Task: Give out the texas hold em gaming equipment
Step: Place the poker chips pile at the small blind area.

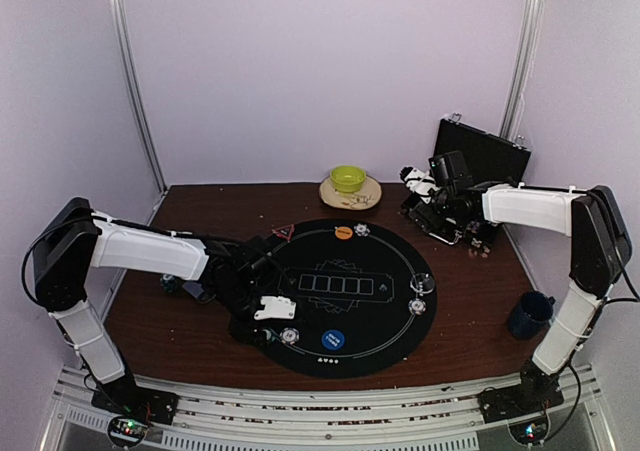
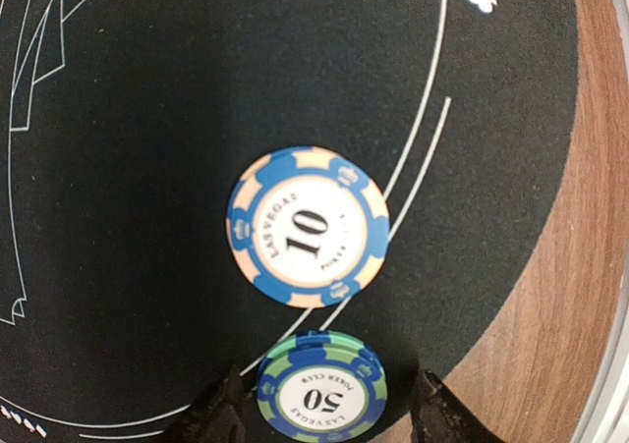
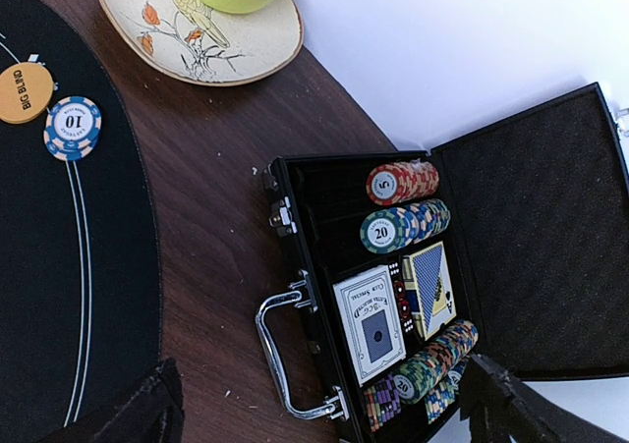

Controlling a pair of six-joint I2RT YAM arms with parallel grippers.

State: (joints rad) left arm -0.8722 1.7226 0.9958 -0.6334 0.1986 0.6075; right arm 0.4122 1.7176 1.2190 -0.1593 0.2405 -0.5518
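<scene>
left gripper (image 2: pixel 331 415) hovering low at the top view's lower middle, jaws standing apart either side of green 50 chip (image 2: pixel 321 389), not gripping it | blue 10 chip (image 2: pixel 308 227) lying just beyond on black mat (image 2: pixel 147 217) | right gripper (image 3: pixel 329 409) hanging upper right, jaws spreading wide, over open case (image 3: pixel 550 237) holding chip rows (image 3: pixel 403 180) and card decks (image 3: pixel 371 323)

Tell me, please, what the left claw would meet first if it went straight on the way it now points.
Most likely the green 50 chip: it lies flat on the black mat between the fingers of the open left claw. How far above it the claw hangs is unclear.
</scene>
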